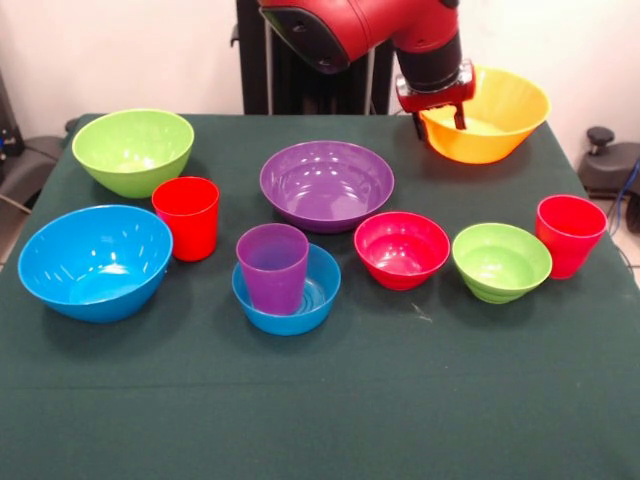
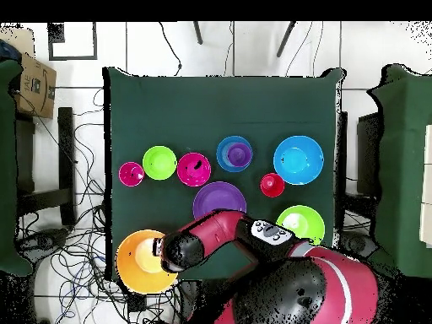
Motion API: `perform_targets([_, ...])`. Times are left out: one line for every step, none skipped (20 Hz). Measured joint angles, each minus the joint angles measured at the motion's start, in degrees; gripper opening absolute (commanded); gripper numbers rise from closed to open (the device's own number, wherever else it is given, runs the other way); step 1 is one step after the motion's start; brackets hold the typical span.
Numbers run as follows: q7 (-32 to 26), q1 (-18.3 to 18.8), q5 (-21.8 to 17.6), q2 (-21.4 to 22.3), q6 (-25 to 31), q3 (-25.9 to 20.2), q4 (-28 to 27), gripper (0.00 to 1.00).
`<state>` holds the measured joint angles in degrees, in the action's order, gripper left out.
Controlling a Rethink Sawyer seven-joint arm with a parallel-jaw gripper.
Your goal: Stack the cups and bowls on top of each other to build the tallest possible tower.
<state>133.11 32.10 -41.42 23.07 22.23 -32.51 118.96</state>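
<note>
My gripper (image 1: 443, 120) is open at the near-left rim of the large yellow bowl (image 1: 495, 120), which sits tilted at the table's far right corner. In the overhead view the gripper (image 2: 160, 250) sits at the yellow bowl (image 2: 135, 263). A purple cup (image 1: 272, 266) stands inside the small blue bowl (image 1: 290, 298), a low tower. Standing apart are a large purple bowl (image 1: 326, 184), a lime green bowl (image 1: 130, 150), a big blue bowl (image 1: 95, 262), a red-pink bowl (image 1: 401, 249), a small green bowl (image 1: 501, 261) and two red cups (image 1: 187, 217) (image 1: 569, 235).
The dark green cloth (image 1: 320, 400) covers the table, with open cloth along the near edge. Chairs and cables lie around the table (image 2: 219, 101) on the floor, and a cardboard box (image 2: 34, 84) sits at the upper left.
</note>
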Motion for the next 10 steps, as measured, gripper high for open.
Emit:
perform_targets([0.0, 0.02, 0.0, 0.01, 0.07, -0.01, 0.01, 1.0])
perform_targets([0.0, 0.07, -0.01, 0.01, 0.18, -0.02, 0.01, 1.0])
perform_targets([0.0, 0.12, -0.01, 0.01, 0.3, -0.02, 0.01, 1.0])
perform_targets([0.0, 0.13, -0.02, 0.01, 0.3, -0.03, 0.0, 1.0])
perform_targets([0.0, 0.13, -0.02, 0.01, 0.3, -0.03, 0.0, 1.0])
perform_targets([0.0, 0.12, -0.08, 0.01, 0.3, -0.03, 0.0, 1.0])
perform_targets([0.0, 0.12, -0.2, 0.01, 0.3, -0.03, 0.02, 1.0])
perform_targets([0.0, 0.13, -0.36, 0.01, 0.3, -0.02, 0.0, 1.0])
perform_targets([0.0, 0.13, -0.51, 0.01, 0.3, -0.03, 0.01, 1.0])
perform_targets([0.0, 0.12, -0.8, 0.01, 0.3, -0.03, 0.01, 1.0])
